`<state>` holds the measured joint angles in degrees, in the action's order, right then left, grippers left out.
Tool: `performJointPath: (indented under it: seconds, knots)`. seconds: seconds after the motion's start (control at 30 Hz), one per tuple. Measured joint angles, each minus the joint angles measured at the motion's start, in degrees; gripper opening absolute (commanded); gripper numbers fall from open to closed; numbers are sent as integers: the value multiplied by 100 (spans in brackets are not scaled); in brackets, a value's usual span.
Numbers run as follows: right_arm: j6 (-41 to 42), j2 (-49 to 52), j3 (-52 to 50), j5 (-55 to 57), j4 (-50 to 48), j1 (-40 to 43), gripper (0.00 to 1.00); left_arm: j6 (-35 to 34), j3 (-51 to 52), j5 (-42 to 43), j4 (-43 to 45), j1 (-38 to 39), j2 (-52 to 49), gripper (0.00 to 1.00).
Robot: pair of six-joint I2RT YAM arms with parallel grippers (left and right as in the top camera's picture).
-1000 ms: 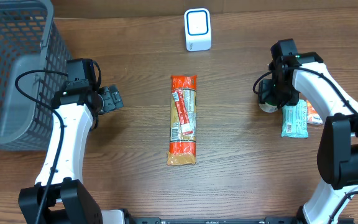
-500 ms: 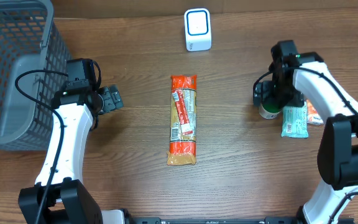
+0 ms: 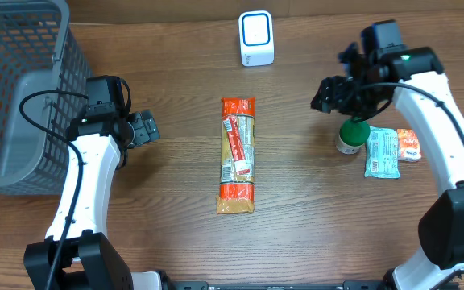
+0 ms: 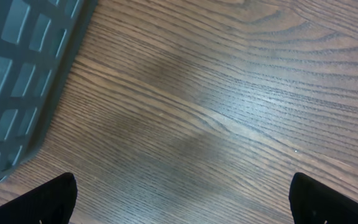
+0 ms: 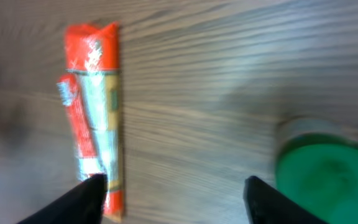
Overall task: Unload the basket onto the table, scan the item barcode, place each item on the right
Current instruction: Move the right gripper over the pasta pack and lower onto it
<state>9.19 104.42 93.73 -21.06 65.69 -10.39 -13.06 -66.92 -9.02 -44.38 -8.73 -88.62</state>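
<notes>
Bare counter [image 3: 312,242] is stretching wide along the near edge, leaving room on both sides of the orange packet [image 3: 237,155], which is lying lengthwise mid-counter, well apart from either arm. The left fingers [image 4: 47,200] are hanging spread wide over bare wood beside the grey basket [image 3: 14,89], holding nothing. The right fingers [image 5: 84,198] are hovering partly spread and empty, with the packet off to one side and a green-capped bottle [image 3: 350,137] near the other, a teal wrapper [image 3: 382,151] lying beside it. The white scanner [image 3: 256,38] is standing farthest back.
</notes>
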Motion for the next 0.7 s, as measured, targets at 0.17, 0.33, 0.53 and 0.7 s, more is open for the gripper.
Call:
performJointPath:
  seconds: [0.17,0.33,0.53,0.7]
  knots:
    - [11,0,-2,-214,-181,-686,42,0,0,0,0,0,0,100]
    - [448,0,-85,57,-420,-1646,42,0,0,0,0,0,0,100]
    - [1008,2,-778,553,-1108,-2581,42,0,0,0,0,0,0,100]
    - [1134,11,-1510,756,-2090,-3021,43,0,0,0,0,0,0,100]
